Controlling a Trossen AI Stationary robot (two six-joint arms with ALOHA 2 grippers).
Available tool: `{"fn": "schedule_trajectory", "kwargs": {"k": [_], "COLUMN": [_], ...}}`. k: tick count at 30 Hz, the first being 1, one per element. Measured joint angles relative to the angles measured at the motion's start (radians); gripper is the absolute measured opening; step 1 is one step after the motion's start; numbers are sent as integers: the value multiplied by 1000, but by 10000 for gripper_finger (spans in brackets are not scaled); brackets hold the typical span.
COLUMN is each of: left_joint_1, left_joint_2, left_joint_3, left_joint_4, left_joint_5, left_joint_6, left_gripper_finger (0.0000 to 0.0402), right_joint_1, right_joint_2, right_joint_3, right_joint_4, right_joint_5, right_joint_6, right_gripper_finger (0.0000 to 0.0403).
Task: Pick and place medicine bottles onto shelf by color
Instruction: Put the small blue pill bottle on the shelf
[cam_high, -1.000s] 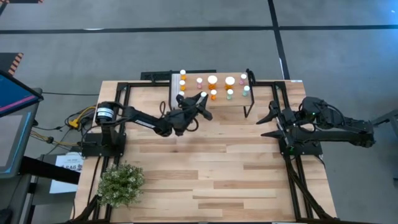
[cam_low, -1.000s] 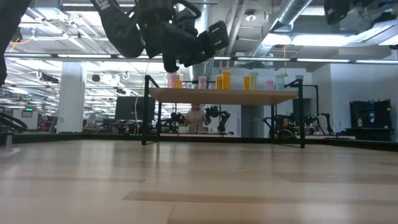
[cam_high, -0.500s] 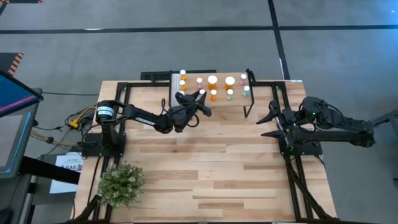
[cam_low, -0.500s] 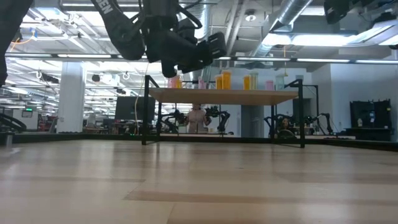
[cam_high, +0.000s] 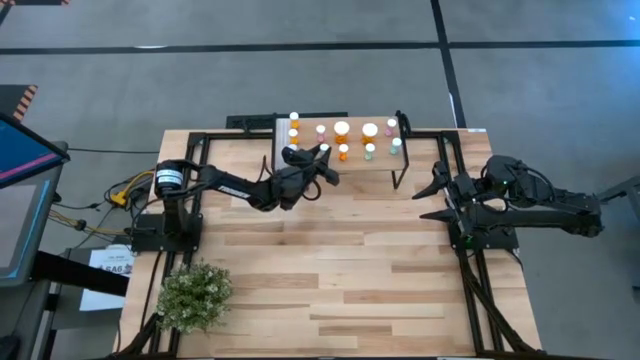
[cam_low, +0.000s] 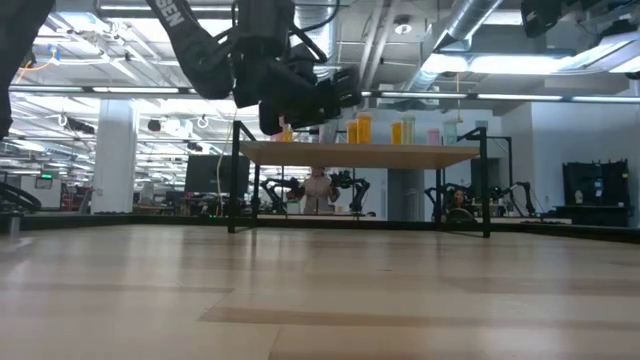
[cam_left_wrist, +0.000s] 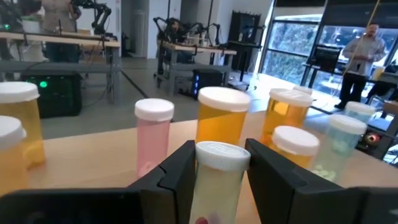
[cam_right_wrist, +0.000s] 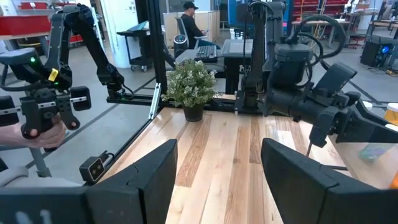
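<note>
While the right gripper (cam_high: 437, 190) waits with its fingers spread and empty at the table's right side, the left gripper (cam_left_wrist: 219, 171) clamps a white-capped, seemingly pale green medicine bottle (cam_left_wrist: 217, 180) over the light wood shelf (cam_high: 385, 163), just beside the standing orange and pink bottles (cam_left_wrist: 221, 121).

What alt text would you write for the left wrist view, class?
The left gripper holds a pale bottle with a white cap between its fingers, above the wooden shelf. Behind it stand a pink bottle and orange bottles.
</note>
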Motion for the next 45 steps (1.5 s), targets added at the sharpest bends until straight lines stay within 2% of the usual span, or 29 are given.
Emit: {"fn": "schedule_trajectory", "kwargs": {"k": [16, 23, 29, 36, 45], "left_joint_1": [-2, -18, -27, -28, -58], "left_joint_2": [1, 1, 1, 1, 1], "left_joint_3": [1, 33, 43, 43, 43], "left_joint_4": [-33, -33, -36, -116, -73], "left_joint_5": [-1, 8, 8, 19, 8], "left_joint_6": [-45, 5, 20, -69, 3], "left_gripper_finger": [155, 168, 170, 170, 170], "right_joint_1": [0, 0, 0, 0, 0], "right_joint_2": [0, 0, 0, 0, 0], "right_joint_3": [0, 0, 0, 0, 0], "right_joint_4": [-1, -1, -2, -6, -8], "right_joint_5": [0, 0, 0, 0, 0], "right_joint_6": [0, 0, 5, 7, 8], "right_gripper_finger": [255, 255, 255, 255, 255]}}
